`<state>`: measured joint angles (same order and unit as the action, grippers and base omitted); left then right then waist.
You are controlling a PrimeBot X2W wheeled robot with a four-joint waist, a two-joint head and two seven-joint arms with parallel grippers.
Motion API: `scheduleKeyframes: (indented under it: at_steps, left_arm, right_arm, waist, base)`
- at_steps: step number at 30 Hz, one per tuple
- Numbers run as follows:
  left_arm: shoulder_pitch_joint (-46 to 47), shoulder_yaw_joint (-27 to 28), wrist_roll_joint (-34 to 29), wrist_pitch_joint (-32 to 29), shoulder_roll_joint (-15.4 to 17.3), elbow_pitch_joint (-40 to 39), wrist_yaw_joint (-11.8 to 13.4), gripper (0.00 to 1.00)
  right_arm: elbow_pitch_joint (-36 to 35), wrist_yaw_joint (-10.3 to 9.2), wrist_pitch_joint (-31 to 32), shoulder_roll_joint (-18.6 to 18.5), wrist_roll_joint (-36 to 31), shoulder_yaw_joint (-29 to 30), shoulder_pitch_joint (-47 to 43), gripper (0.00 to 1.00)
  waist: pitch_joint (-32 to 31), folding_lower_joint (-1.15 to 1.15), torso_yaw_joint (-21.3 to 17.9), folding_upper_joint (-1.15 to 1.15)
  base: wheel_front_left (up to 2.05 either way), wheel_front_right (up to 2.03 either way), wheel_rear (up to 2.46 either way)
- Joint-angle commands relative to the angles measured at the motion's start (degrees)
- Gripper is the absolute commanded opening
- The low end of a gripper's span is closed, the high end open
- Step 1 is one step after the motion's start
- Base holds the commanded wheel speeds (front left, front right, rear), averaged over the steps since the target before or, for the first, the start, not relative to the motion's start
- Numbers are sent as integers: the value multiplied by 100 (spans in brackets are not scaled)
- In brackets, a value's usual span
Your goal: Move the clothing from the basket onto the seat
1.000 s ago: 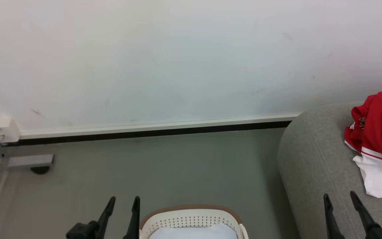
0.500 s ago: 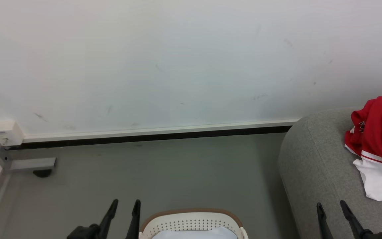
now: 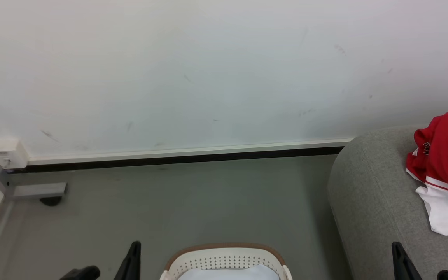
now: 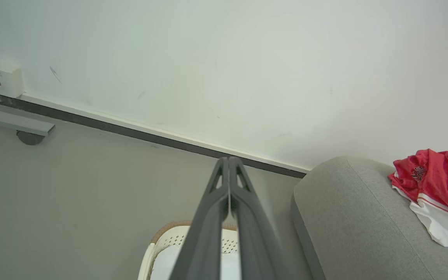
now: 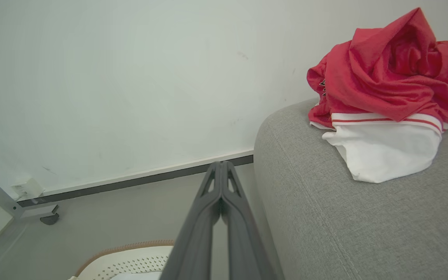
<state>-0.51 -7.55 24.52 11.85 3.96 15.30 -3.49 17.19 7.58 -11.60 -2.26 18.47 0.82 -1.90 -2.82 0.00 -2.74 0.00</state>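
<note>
The clothing (image 3: 443, 167), a crumpled heap of red jersey with white trim over a white piece, lies on the seat (image 3: 371, 194), a light grey sofa at the right. The cream basket (image 3: 224, 258) with its brown rim sits at the bottom centre, with smooth pale lining showing inside it. My left gripper (image 3: 132, 256) is just left of the basket. My right gripper (image 3: 399, 252) is over the seat's front, below the clothing. Both wrist views show the fingers pressed together and empty: left gripper (image 4: 228, 163), right gripper (image 5: 221, 167). The clothing (image 5: 387, 85) rests on the seat (image 5: 344, 217).
A white wall with a dark baseboard (image 3: 177, 157) runs behind the grey floor. At the far left stand a metal frame foot with a caster (image 3: 39, 190) and a small white wall box (image 3: 8, 153). Open floor lies between basket and wall.
Both grippers' fingers have come together and dropped lower in the head view. The camera tilted slightly after the first frame. The clothing and basket have not moved.
</note>
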Motion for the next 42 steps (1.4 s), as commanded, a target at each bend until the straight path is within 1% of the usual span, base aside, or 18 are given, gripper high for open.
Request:
scheduleKeyframes:
  at_steps: [1,18,19,42]
  left_arm:
    - [162,87,342,-73,-5,-109,-1,0]
    - [273,388,1840,-472,-29,-237,1,0]
    - [273,388,1840,-472,-29,-237,1,0]
    - [415,729,3461,-921,-52,-331,-21,0]
  right_arm:
    - [-104,-2,65,-42,350,54,189,0]
    - [-154,-4,466,-53,1981,172,368,0]
    - [-154,-4,466,-53,1981,172,368,0]
    - [-192,-6,909,-71,3764,303,568,0]
  waist:
    - [5,0,5,0]
    - [46,0,46,0]
    - [46,0,46,0]
    - [100,0,100,0]
  base:
    - [0,0,0]
    - [0,0,0]
    - [0,0,0]
    - [0,0,0]
